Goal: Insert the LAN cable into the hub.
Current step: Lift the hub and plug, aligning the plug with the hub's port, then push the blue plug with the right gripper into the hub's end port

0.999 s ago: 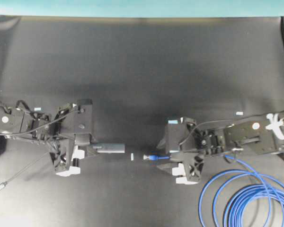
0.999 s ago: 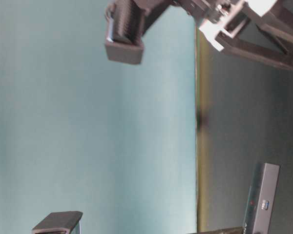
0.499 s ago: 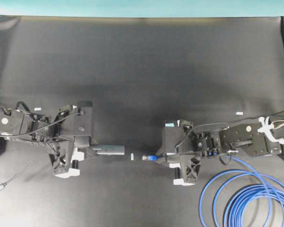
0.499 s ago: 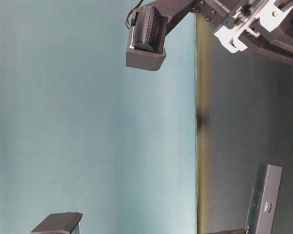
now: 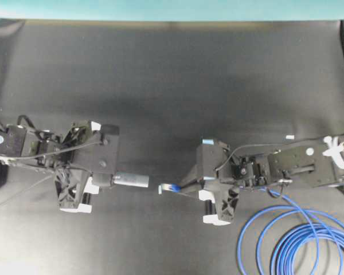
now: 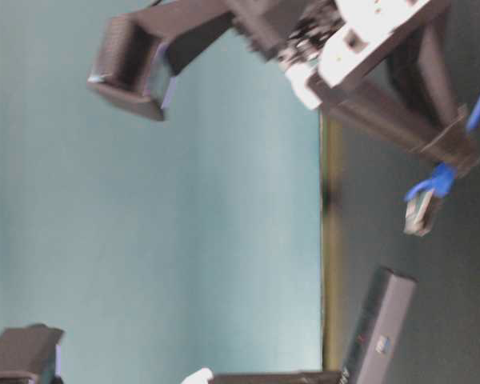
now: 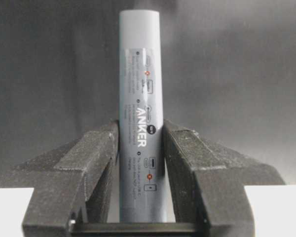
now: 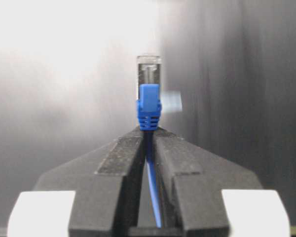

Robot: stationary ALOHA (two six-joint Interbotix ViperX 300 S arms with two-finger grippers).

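Overhead exterior view is showing both arms working low over the black desk (image 5: 172,69), near the middle of its front half. The left claw (image 5: 106,179) is clamping the slim dark-grey metallic hub (image 5: 131,180) by one end, its free end pointing toward the right arm; in the left wrist view its black fingers (image 7: 96,163) are pressing both long sides of the bar. The right claw (image 5: 186,186) is pinching the long bright-blue LAN cable (image 5: 286,240) just behind the blue boot, so the clear plug (image 8: 148,69) is sticking out ahead of the closed fingers (image 8: 126,163), while the coiled loops are lying by the desk's front right corner. Plug and hub are near each other but apart; in the table-level view the plug is hanging off to one side of the hub's end. Alignment looks like the step in hand. Next, the plug probably needs levelling and lining up with the port, then a straight push inward.
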